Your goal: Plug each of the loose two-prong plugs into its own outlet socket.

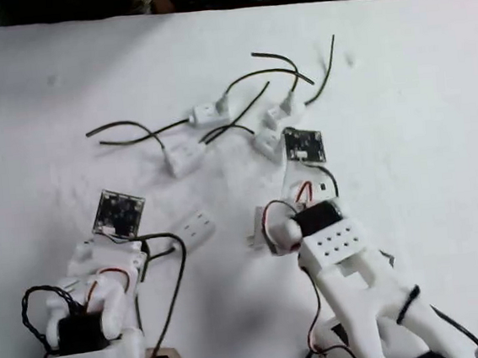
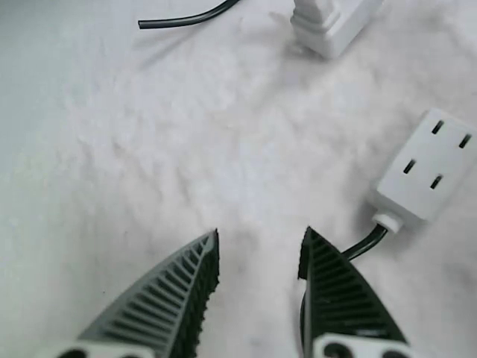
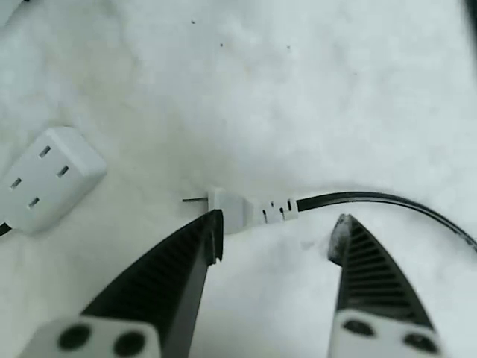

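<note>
**Two arms at the white bench, both sets of jaws apart, one loose plug at the right jaws.**

Your right jaws stand apart, low over the bench (image 1: 416,86), and hold nothing. A white two-prong plug (image 3: 242,209) lies flat at their tips, with one tip just beside the plug body and the other clear of it, across its black cord (image 3: 387,201). The prongs point left toward a white socket block (image 3: 45,179), which lies near but apart from the plug, slots facing up. Your left jaws also stand apart over bare bench, empty; the socket block lies just to their right. At the far middle of the bench, more white plugs and sockets (image 1: 184,157) lie among dark tangled leads (image 1: 133,134).
</note>
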`<state>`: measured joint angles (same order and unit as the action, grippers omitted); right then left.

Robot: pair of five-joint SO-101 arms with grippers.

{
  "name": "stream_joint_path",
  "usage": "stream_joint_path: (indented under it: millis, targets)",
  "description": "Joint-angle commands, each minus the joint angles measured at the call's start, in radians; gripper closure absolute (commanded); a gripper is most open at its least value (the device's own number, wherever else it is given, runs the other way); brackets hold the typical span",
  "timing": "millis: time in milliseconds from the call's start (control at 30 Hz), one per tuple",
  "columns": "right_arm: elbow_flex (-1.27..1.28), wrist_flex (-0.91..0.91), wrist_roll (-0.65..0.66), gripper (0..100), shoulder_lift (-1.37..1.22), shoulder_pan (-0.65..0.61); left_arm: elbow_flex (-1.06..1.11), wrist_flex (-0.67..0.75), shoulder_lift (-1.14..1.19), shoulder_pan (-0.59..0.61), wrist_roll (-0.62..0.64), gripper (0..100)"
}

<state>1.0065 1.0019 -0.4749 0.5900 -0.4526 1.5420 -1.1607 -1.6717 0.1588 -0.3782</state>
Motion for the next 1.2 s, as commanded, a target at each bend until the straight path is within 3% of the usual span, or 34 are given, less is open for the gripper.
stream_joint_path:
  millis: [0,300,900,1000,1100,1167]
  targets:
    - [-0.035,-0.044,-0.040,76.5,-0.090,-0.008,-0.005,0.006,-0.008,0.007,-0.008,82]
    - [-0.133,-0.059,-0.143,76.5,-0.334,-0.007,-0.005,0.006,-0.008,0.008,-0.009,82]
    - [-0.167,-0.240,-0.135,76.6,-0.503,0.093,-0.003,0.006,-0.008,0.008,-0.011,82]
    - [-0.167,-0.236,-0.133,82.7,-0.495,0.087,-0.003,0.006,-0.008,0.008,-0.011,82]
    - [-0.169,-0.242,-0.089,98.3,-0.495,0.087,-0.003,0.006,-0.008,0.008,-0.011,82]
    - [-0.181,-0.232,-0.052,95.9,-0.495,0.093,-0.003,0.006,-0.008,0.008,-0.012,82]
